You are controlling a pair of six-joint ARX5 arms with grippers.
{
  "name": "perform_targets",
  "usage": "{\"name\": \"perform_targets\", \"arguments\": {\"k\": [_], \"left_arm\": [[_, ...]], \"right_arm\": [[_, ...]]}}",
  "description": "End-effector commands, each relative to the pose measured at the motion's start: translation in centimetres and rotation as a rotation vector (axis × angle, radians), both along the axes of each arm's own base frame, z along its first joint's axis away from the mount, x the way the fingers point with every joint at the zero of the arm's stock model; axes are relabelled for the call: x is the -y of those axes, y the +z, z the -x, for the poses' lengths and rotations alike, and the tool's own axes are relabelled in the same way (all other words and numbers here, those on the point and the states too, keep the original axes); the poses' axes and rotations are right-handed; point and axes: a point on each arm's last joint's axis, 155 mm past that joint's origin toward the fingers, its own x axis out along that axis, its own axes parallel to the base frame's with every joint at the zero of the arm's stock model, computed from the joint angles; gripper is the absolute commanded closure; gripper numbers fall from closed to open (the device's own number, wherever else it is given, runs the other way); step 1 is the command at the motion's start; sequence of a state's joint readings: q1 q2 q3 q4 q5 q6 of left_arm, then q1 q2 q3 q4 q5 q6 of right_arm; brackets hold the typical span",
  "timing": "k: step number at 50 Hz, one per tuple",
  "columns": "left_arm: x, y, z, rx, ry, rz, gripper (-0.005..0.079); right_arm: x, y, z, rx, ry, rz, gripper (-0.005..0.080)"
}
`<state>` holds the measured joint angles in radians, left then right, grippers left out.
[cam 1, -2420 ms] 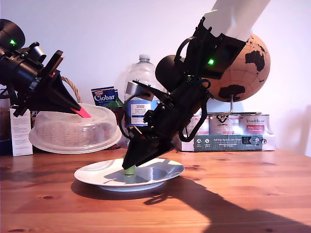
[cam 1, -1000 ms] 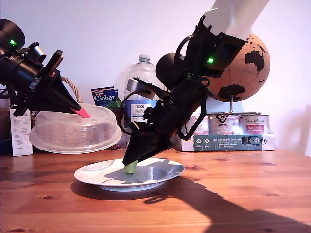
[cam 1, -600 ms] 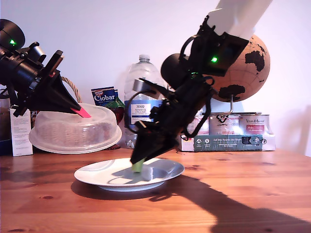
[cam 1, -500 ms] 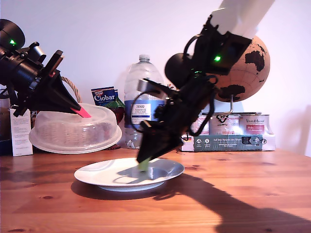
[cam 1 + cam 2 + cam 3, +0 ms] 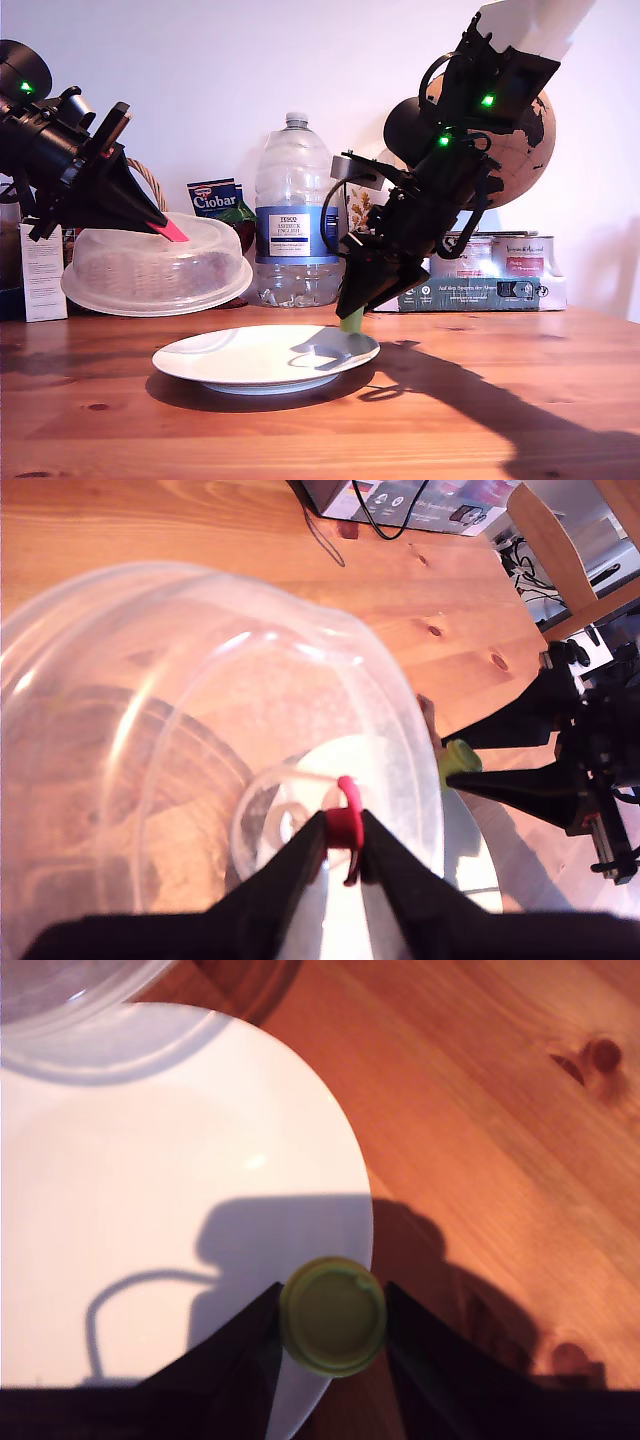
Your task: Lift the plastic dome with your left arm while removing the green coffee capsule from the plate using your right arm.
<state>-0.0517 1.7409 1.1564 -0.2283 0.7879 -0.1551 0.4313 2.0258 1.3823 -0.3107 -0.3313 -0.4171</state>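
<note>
My first gripper (image 5: 343, 852) is clamped on the pink-red tab (image 5: 170, 231) of the plastic dome (image 5: 155, 272), holding it tilted in the air at the exterior view's left, clear of the plate (image 5: 230, 357) and the counter (image 5: 480, 410). My second gripper (image 5: 332, 1322) is pinched on the green coffee capsule (image 5: 333, 1315), which hangs just above the plate's rim on the exterior view's right side, not touching it. In the exterior view the capsule (image 5: 352, 322) pokes out below the black fingers. Behind stand 1 water bottle (image 5: 295, 215) and a globe (image 5: 525, 150).
</note>
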Motion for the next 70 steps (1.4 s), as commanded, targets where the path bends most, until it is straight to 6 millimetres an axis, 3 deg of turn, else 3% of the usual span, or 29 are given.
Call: {"name": "perform_targets", "arguments": {"k": [1,20,33,41,50,70], "left_arm": [[0.0,0.4,0.0,0.015,-0.005,0.004,0.0766],[0.0,0.4,0.0,0.013,-0.004,0.006,0.0766],[0.0,0.4,0.0,0.011,-0.002,0.008,0.0766],[0.1,0.4,0.1,0.009,-0.004,0.010,0.0766],[0.3,0.4,0.2,0.008,-0.011,0.013,0.0766],[0.4,0.5,0.2,0.010,-0.013,0.016,0.0766]], "right_arm": [[0.7,0.6,-0.4,0.011,-0.010,0.010,0.0495],[3.7,1.1,-1.7,0.013,-0.080,0.025,0.0495],[3.4,3.7,-1.7,0.054,-0.071,-0.010,0.0495],[3.5,3.9,-1.7,0.058,-0.072,-0.009,0.0495],[5.4,3.6,-2.5,0.072,-0.108,0.037,0.0495],[12.0,2.0,-3.2,0.034,-0.215,0.175,0.0495]]}}
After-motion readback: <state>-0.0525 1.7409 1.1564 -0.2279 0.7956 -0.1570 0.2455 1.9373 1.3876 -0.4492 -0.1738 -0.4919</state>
